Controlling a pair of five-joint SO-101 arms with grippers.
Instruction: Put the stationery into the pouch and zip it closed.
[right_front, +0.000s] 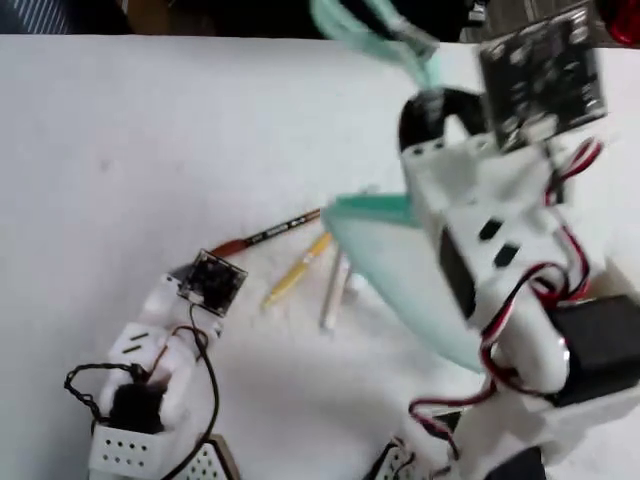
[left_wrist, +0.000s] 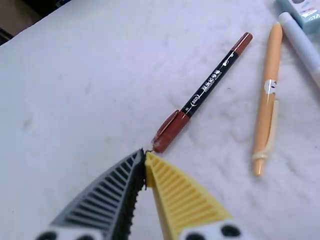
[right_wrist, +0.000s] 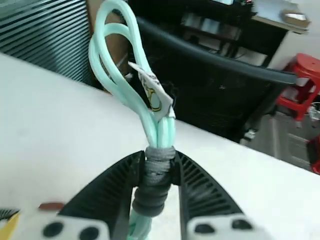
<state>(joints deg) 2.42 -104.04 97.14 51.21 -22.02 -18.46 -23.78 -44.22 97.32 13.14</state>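
table (right_front: 150, 150): white; we see the pens lying on it.
pouch (right_front: 390, 255): mint green, under the right arm, its edge just beside the pens.
right gripper (right_wrist: 159, 157): we find it clamped on the pouch's strap (right_wrist: 159, 127).
left gripper (left_wrist: 144, 156): fingers pressed together, tips at the brown pen's cap.
brown pen (left_wrist: 212, 85): flat on the table.
orange pen (left_wrist: 266, 100): between brown pen and pale pen (left_wrist: 302, 42).

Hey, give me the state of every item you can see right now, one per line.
Left pincer: shut, tips at the cap of the brown pen.
Right pincer: shut on the strap.
Pouch: held by its strap; zip unclear.
Brown pen: capped, lying flat.
Orange pen: lying flat.
Pale pen: lying flat.
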